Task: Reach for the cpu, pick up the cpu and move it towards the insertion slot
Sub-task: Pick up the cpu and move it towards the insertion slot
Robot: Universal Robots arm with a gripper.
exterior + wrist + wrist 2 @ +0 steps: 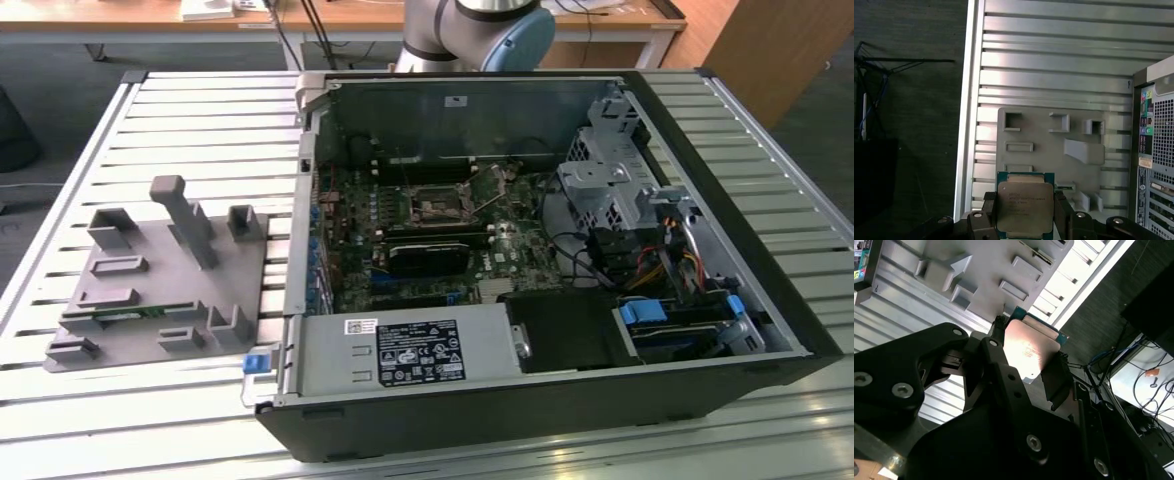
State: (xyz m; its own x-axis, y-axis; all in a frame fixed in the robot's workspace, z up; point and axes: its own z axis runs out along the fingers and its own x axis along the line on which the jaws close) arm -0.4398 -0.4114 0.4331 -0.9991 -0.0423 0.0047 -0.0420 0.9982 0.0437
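Clenched in black metal gripper (1029, 359): flat silvery-grey square cpu (1025, 207) over grey plastic fixture plate (1039, 132); could slip, edge-only hold.

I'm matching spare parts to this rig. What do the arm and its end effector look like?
The arm is a silver-grey tube with a light blue joint cap. The end effector is matte black: angular linkage plates fastened with silver screws, ending in two flat black fingers.
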